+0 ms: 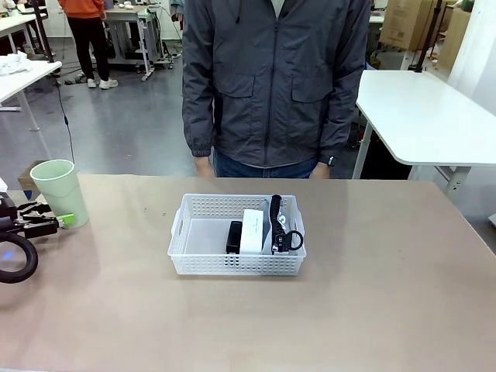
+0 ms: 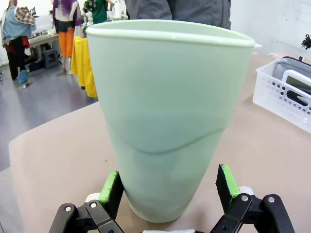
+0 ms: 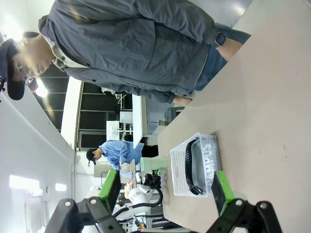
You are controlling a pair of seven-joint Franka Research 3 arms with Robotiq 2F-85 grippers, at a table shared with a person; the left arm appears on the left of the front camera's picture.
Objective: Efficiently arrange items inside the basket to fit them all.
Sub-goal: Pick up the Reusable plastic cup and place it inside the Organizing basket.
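Note:
The pale green cup [image 1: 59,191] stands upright on the table at the far left. My left gripper [image 1: 63,220] is open, with its green pads on either side of the cup's [image 2: 165,111] base; the right pad [image 2: 227,180] stands a little off the wall. At mid-table the white lattice basket [image 1: 232,264] holds the black stapler [image 1: 234,236], the white flat box [image 1: 253,230] and the grey pouch [image 1: 280,225] with its black strap, side by side. My right gripper [image 3: 165,191] is open and empty, well away from the basket [image 3: 177,167].
A person in a grey jacket [image 1: 275,77] stands at the table's far edge, hands down by the sides. Bare tabletop [image 1: 387,271] lies right of the basket and in front of it. Another white table [image 1: 426,116] stands behind at the right.

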